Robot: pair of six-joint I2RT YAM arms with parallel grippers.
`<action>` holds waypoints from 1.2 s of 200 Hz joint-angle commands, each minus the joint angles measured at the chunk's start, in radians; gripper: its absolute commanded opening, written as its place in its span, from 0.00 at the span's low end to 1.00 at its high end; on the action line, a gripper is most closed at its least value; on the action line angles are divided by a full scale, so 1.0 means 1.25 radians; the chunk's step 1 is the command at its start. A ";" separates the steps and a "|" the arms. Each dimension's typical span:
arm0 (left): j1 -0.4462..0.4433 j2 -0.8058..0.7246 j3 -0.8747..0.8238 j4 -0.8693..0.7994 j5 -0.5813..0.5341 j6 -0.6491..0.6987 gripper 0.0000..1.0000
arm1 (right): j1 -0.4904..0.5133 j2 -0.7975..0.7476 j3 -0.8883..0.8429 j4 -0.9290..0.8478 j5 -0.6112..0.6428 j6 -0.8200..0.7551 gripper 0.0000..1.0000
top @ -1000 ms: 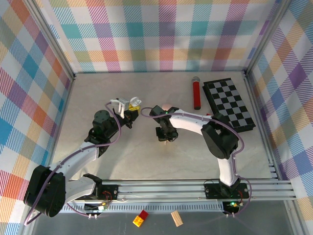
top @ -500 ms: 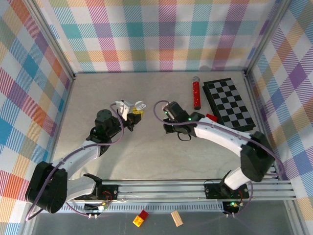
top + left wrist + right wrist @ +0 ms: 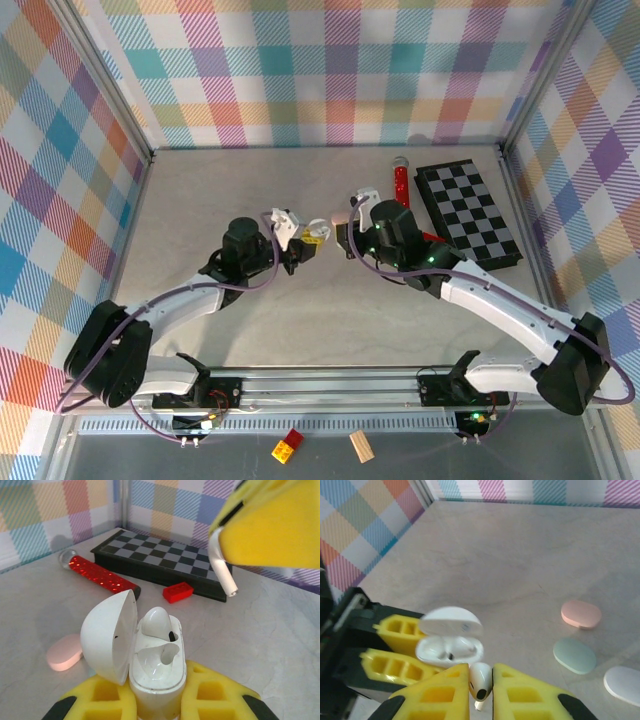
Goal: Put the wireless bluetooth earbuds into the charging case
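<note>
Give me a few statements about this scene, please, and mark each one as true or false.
1. The left gripper holds the white case with its lid open. True.
2. Both slots of that case are empty. False: an earbud sits in one slot; the other slot is empty.
3. The right gripper pinches a loose earbud. True.
4. The red brick lies on the chessboard. False: it lies on the table, beside the board.
5. The pink case on the table is open. False: it is shut.
</note>
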 commanded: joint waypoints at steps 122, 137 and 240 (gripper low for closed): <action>-0.048 0.039 0.064 0.037 0.047 -0.035 0.11 | -0.013 0.016 -0.026 0.066 -0.085 -0.017 0.14; -0.049 0.036 0.063 0.036 0.052 -0.032 0.11 | -0.014 0.018 -0.027 0.068 -0.083 -0.018 0.14; -0.048 0.031 0.071 0.042 0.050 -0.054 0.11 | -0.015 0.020 -0.040 0.073 -0.076 -0.033 0.14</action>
